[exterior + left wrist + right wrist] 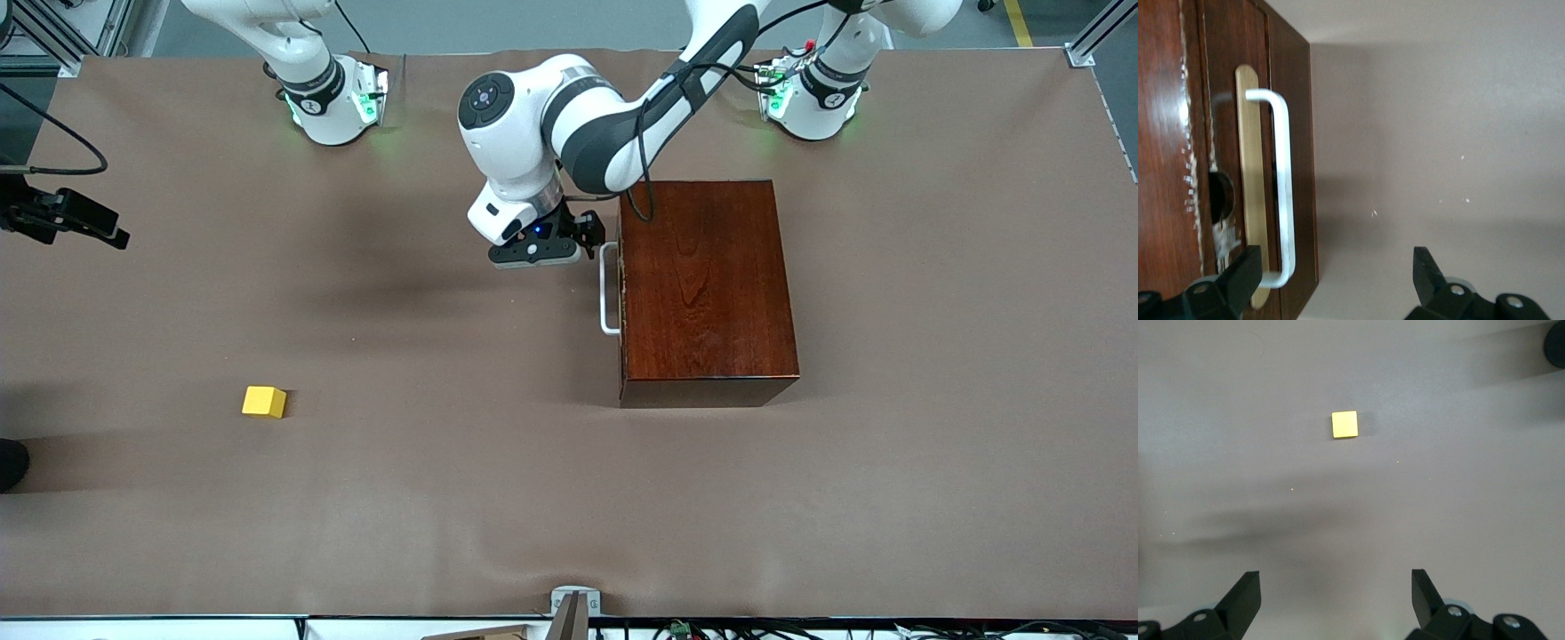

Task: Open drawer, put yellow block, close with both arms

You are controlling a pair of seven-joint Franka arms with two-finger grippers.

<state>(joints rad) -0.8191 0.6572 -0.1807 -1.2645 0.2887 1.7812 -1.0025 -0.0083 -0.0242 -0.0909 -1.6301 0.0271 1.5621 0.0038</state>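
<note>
The dark reddish-brown box [702, 284] stands toward the left arm's end of the table, and its drawer [1225, 133] is shut flush. The white handle [608, 289] is on the face toward the right arm's end and also shows in the left wrist view [1283, 187]. My left gripper [591, 233] is open beside the handle's end that is farther from the front camera. In the left wrist view the left gripper [1336, 277] has one finger [1245, 273] by that end, holding nothing. The yellow block [264, 402] lies on the table toward the right arm's end. My right gripper [1335, 600] is open and empty, high over the table with the block [1344, 424] below.
A black device with a cable [67, 218] shows at the edge of the front view at the right arm's end. A dark round object [9, 462] lies at that same edge. A metal bracket [573, 604] sits at the table edge nearest the front camera.
</note>
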